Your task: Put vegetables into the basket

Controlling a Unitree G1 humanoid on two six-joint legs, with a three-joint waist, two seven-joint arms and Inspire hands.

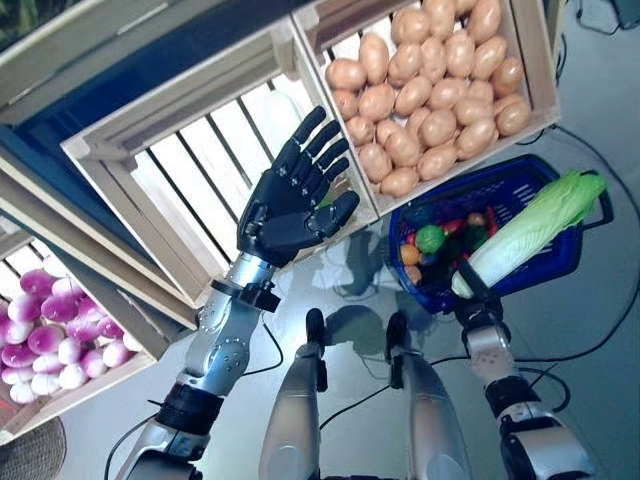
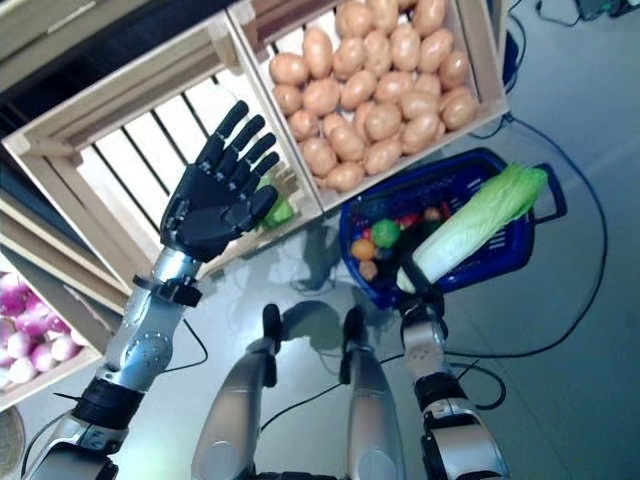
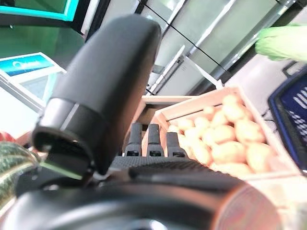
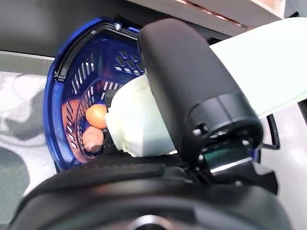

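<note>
My right hand [image 1: 470, 288] is shut on the white base of a long pale-green napa cabbage [image 1: 530, 228]. The cabbage slants up and to the right above the blue plastic basket [image 1: 548, 262] on the floor. In the right wrist view my thumb [image 4: 192, 91] lies across the cabbage [image 4: 136, 122], with the basket [image 4: 72, 72] just past it. Inside the basket lie several small vegetables, among them a green one [image 1: 429, 238] and an orange one [image 4: 97, 115]. My left hand [image 1: 290, 205] is raised and open, holding nothing, in front of a nearly empty slatted wooden crate [image 1: 190, 170].
A wooden crate full of potatoes [image 1: 430, 90] stands just behind the basket. At the far left, another crate holds purple-and-white turnips [image 1: 50, 335]. The green leafy end of another cabbage shows behind my left hand, at the nearly empty crate's corner.
</note>
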